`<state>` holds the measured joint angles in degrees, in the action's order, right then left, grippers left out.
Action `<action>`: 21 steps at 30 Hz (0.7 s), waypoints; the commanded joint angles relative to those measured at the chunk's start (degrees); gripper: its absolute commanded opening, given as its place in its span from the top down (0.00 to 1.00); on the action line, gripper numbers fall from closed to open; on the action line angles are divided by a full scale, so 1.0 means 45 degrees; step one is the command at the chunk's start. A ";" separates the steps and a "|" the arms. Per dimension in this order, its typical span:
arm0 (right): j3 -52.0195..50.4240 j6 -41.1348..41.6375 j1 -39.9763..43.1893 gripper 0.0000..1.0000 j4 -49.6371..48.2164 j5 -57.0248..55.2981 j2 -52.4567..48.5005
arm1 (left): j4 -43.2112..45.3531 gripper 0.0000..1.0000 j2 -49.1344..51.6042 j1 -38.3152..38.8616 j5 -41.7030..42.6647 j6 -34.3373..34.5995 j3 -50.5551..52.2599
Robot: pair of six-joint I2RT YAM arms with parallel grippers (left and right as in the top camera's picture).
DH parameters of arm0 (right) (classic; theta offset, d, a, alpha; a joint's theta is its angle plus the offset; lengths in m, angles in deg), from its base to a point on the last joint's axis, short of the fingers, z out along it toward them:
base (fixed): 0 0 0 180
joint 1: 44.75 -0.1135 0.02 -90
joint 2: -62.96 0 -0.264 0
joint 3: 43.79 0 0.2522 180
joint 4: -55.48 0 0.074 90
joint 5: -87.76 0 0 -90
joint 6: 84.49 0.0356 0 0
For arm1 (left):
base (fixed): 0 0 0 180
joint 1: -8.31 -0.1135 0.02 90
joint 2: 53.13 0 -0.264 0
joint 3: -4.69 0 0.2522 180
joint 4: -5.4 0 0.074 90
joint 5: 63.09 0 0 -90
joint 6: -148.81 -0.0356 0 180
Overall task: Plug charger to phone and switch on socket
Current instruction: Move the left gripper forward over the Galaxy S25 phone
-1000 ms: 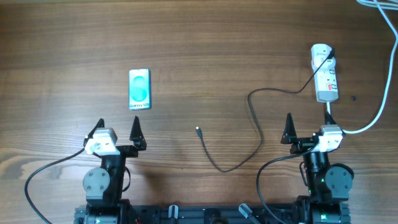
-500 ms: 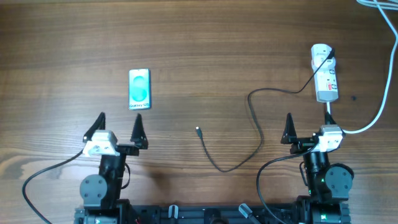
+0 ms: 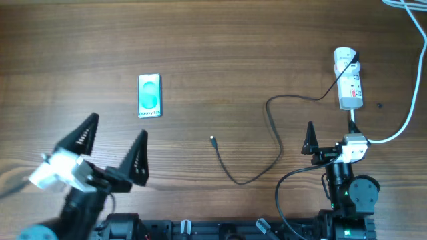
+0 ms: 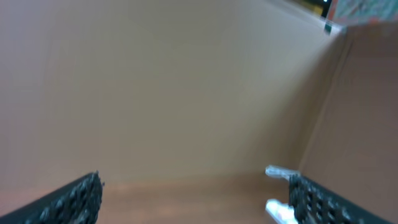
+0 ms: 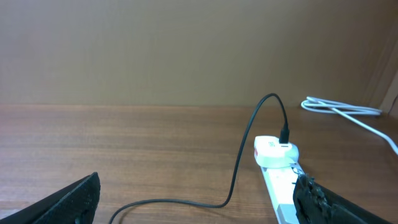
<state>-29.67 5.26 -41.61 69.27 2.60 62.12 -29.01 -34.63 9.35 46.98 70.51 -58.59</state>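
While agape, both end effectors (image 3: 118,125) (image 5: 199,202) empty

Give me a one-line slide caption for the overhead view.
Left gripper and right gripper open and empty; phone at left, socket at right, charger tip loose on the table between them.

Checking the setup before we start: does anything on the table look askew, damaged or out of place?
Nothing stands out. The phone lies flat, screen up; the charger runs loosely from the socket, its free tip lying on the table.
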 commanded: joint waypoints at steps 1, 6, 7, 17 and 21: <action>-0.0015 0.0136 -0.0058 0.00 -0.0034 -0.0170 0.0092 | -0.3050 0.00 0.3837 0.0053 0.0044 0.0107 -0.4420; -0.0015 0.0136 -0.0058 0.00 -0.0034 -0.0170 0.0092 | -0.9073 0.00 1.0054 0.0053 -0.0058 -0.1851 -1.1171; -0.0015 0.0136 -0.0058 0.00 -0.0034 -0.0165 0.0092 | -0.9840 0.00 1.0953 0.0053 -0.0199 -0.2263 -1.1987; -0.0015 0.0141 -0.0058 0.00 -0.0034 -0.0170 0.0092 | -1.1676 0.00 1.8049 0.0044 -0.1248 -0.2516 -1.3415; -0.0015 0.0136 -0.0058 0.00 -0.0034 -0.0170 0.0092 | -1.1477 0.00 2.0308 0.0039 -0.1389 -0.2516 -1.3415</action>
<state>-29.67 5.26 -41.61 69.27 2.58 62.12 -80.72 52.05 9.33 41.65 60.35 -118.21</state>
